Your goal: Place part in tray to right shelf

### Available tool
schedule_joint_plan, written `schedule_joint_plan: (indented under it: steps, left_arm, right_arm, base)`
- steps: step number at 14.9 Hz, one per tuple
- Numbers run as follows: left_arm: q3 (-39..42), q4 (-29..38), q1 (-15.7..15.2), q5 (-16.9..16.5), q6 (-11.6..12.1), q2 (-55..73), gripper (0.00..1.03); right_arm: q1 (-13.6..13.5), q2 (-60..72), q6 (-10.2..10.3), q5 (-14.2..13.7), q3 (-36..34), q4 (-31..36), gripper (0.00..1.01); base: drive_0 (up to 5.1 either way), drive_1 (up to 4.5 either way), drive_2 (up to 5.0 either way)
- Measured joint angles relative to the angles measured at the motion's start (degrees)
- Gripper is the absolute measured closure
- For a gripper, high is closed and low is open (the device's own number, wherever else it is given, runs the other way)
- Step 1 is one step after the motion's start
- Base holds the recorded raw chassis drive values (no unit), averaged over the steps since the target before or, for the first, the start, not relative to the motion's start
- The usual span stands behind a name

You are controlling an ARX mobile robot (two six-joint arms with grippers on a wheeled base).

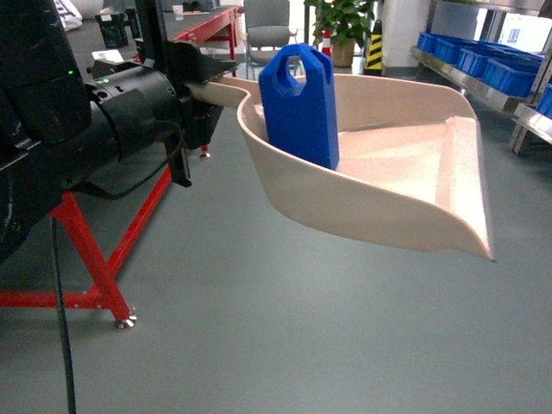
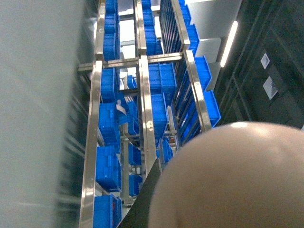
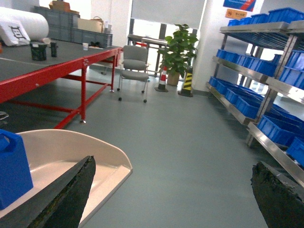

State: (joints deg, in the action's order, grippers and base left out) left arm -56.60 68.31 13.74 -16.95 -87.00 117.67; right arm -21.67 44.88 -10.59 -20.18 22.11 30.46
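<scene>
Transport step: left tool [image 1: 197,90] grips the scoop tray [image 1: 379,203] by its handle, held above the floor; blue part [image 1: 299,103] stands upright inside. Right tool [image 3: 171,197] open, empty. Next: carry to right shelf [image 3: 247,76], keeping tray level.

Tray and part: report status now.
Left gripper shut on tray handle, held off the floor. Right gripper open, empty. Part upright in tray. Right shelf not reached; open floor between.

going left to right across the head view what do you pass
left arm's black tool on the tray's handle → blue part standing upright in the tray → tray's flat front lip → blue crates on the right shelf
</scene>
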Motion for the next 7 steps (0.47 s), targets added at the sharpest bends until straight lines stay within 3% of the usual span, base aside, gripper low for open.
schedule_joint_plan:
  steps: [7]
  left_arm:
    - [0.13, 0.48, -0.02, -0.46, -0.02, -0.04, 0.91]
  right_arm:
    - [0.31, -0.26, 0.00, 0.13, 0.00, 0.15, 0.03]
  base:
    - [5.1, -2.36, -2.4]
